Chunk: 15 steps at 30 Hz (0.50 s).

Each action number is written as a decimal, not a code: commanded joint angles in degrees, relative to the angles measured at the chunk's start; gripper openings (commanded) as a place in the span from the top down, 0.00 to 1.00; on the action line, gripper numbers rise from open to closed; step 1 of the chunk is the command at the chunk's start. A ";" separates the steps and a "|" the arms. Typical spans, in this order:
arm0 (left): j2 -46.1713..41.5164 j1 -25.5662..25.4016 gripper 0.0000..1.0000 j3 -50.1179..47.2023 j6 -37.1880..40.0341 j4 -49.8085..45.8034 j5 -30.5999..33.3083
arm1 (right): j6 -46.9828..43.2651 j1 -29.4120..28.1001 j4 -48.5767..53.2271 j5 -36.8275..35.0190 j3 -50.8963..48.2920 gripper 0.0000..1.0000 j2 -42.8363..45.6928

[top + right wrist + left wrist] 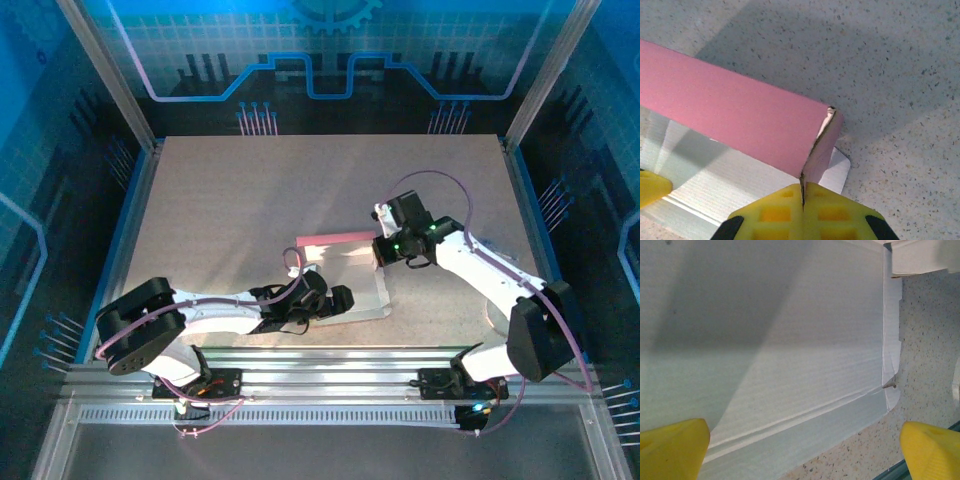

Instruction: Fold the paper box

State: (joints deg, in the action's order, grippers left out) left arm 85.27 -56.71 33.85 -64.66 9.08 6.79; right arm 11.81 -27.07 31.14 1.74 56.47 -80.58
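Right wrist: while your right gripper (802, 194) pinches the paper box (740, 120) wall, press its base flat with the wide-spread, empty left gripper (805, 450).

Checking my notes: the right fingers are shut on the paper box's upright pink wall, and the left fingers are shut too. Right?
Not quite: the left wrist view shows the left fingers wide open over the paper box. The right fingers are indeed shut on its upright pink wall.
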 commanded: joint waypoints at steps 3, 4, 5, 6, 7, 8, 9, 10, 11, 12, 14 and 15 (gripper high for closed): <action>1.05 -0.95 0.02 -1.90 -2.13 -6.20 -3.22 | 1.59 -2.29 -1.33 0.04 -3.11 0.96 0.63; 0.87 -0.95 0.02 -2.02 -2.35 -5.95 -3.25 | 1.55 -2.36 -1.48 0.02 -3.20 0.97 0.47; 0.57 -0.95 0.02 -2.21 -2.53 -5.68 -3.44 | 1.46 -2.37 -1.51 -0.02 -3.21 0.97 0.25; 0.15 -0.94 0.03 -2.29 -2.84 -5.53 -3.53 | 1.15 -2.46 -1.47 -0.20 -3.10 0.96 -0.05; -0.41 -0.95 0.04 -2.46 -3.03 -5.36 -3.59 | 0.80 -2.58 -1.39 -0.39 -2.90 0.97 -0.47; -1.43 -0.95 0.04 -2.72 -3.14 -4.91 -3.79 | 0.36 -2.84 -1.11 -0.81 -2.56 0.96 -0.87; -2.81 -0.95 0.05 -2.98 -3.08 -4.84 -3.83 | -0.15 -2.96 -0.99 -1.17 -2.31 0.96 -1.37; -4.40 -1.01 0.06 -2.92 -2.82 -5.71 -3.50 | -0.65 -2.99 -0.86 -1.20 -2.07 0.96 -1.72; -6.49 -0.82 0.06 -2.57 -2.31 -7.21 -3.14 | -1.26 -3.02 -0.97 -1.21 -1.79 0.96 -2.16; -8.73 -0.76 0.07 -2.08 -1.44 -8.78 -2.96 | -1.80 -3.08 -1.11 -1.19 -1.42 0.96 -2.59; -12.71 -0.26 0.07 -0.35 0.47 -12.94 -3.01 | -2.84 -3.08 -1.38 -0.88 -0.40 0.96 -3.46; -14.81 0.11 0.07 0.87 1.77 -15.70 -3.19 | -3.46 -3.08 -1.59 -0.37 0.32 0.96 -4.07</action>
State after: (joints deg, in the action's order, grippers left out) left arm 75.96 -56.97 32.36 -65.63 1.58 4.73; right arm 10.96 -29.30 26.92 0.38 56.07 -81.73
